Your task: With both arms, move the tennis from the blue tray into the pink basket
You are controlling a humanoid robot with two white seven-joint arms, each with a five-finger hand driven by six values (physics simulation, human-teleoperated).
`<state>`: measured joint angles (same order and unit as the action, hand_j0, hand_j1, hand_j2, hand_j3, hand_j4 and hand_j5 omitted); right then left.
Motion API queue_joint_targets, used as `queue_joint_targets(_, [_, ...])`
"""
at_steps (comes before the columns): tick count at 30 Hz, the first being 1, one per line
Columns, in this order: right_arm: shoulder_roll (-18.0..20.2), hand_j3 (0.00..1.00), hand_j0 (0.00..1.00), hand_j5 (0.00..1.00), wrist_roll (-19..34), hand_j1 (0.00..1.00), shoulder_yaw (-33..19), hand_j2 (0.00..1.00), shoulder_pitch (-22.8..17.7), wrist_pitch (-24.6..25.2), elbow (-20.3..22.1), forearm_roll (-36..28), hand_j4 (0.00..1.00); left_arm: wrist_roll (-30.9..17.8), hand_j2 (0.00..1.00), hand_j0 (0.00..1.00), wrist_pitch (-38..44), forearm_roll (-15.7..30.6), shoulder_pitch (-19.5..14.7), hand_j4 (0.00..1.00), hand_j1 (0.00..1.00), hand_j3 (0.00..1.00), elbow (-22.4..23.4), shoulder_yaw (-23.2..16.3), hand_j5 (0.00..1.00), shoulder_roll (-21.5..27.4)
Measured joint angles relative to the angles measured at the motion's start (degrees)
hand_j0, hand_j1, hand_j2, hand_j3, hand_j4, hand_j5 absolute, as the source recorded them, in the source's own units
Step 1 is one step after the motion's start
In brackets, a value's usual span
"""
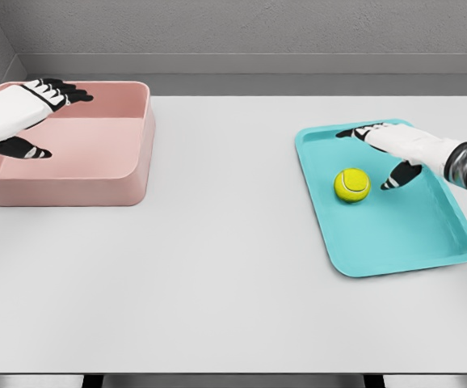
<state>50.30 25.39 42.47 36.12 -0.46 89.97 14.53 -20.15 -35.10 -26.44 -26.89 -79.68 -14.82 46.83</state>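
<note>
- Head view, right of frame: yellow tennis ball [351, 184] lying in the turquoise-blue tray [395, 250], in its upper-left part, resting on the tray floor and not lifted.
- Same area: right hand [387, 149] reaching in from the right edge over the tray's upper half, fingers spread, thumb pointing down just beside the ball on its right; no clear contact, nothing held.
- Upper left of frame: pink basket [128, 174] sitting on the white table [217, 291], holding no ball.
- Over the basket: left hand [31, 113] coming in from the left edge, fingers extended over the far rim, thumb hanging apart below them, gripping nothing.
- Centre of frame: bare tabletop between basket and tray, the two standing well apart.
- Progress, judged from the layout: task at its start; ball not yet grasped, still in the tray.
- Remaining, as a judgement: closing on the ball, lifting it clear of the tray rim, carrying it across toward the left, likely passing between hands given the gap, then releasing inside the basket.
</note>
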Motion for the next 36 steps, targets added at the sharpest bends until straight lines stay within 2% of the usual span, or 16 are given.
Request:
queue_joint_targets(8, [-1.5,1.0,1.0,1.0,0.3,1.0,3.7,1.0,0.4,0.5,-2.1,0.0,1.0,0.1,1.0,1.0,0.0,0.3,0.8,1.0,1.0,1.0,-0.7,-0.4,1.0,1.8])
queue_joint_targets(11, [-2.4,1.0,1.0,1.0,0.3,1.0,5.5,1.0,3.2,0.5,-3.5,0.0,1.0,0.1,1.0,1.0,0.0,0.3,0.8,1.0,1.0,1.0,-1.0,-0.4,1.0,2.1])
queue_joint_targets(20, [-3.7,1.0,1.0,1.0,1.1,1.0,7.8,1.0,3.2,0.5,-5.3,0.0,1.0,0.1,1.0,1.0,0.0,0.4,0.8,1.0,1.0,1.0,-1.1,-0.4,1.0,2.5])
queue_joint_targets(21, [-3.7,0.92,0.92,0.92,1.4,0.92,7.8,0.92,3.2,0.5,-5.3,0.0,0.92,0.1,1.0,1.0,0.0,0.4,0.8,1.0,1.0,1.0,-1.1,-0.4,1.0,2.5])
queue_joint_targets(22, [-3.7,0.79,0.79,0.79,1.8,0.79,7.9,0.79,3.2,0.4,-5.2,0.1,0.79,0.1,1.0,1.0,0.0,0.4,0.8,1.0,1.0,1.0,-1.1,-0.4,1.0,2.5])
queue_joint_targets(24, [-3.7,0.63,0.63,0.63,2.5,0.63,7.9,0.63,3.2,0.3,-5.2,0.1,0.63,0.1,1.0,1.0,0.0,0.4,0.8,1.0,1.0,1.0,-1.1,-0.4,1.0,2.5])
queue_joint_targets(26, [-3.7,0.54,0.54,0.54,3.3,0.54,7.9,0.54,3.2,0.2,-5.1,0.1,0.54,0.1,1.0,1.0,0.0,0.4,0.8,1.0,1.0,1.0,-1.1,-0.4,1.0,2.5])
queue_joint_targets(29, [-3.7,0.45,0.45,0.45,3.9,0.45,7.9,0.45,3.2,0.0,-5.0,0.2,0.45,0.1,1.0,1.0,0.0,0.4,0.8,1.0,1.0,1.0,-1.1,-0.4,1.0,2.5])
queue_joint_targets(36, [-3.3,0.45,0.45,0.45,4.5,0.45,7.6,0.45,3.9,-0.2,-4.9,0.1,0.45,0.1,1.0,1.0,0.0,0.4,0.8,1.0,1.0,1.0,-1.1,-0.4,1.0,2.8])
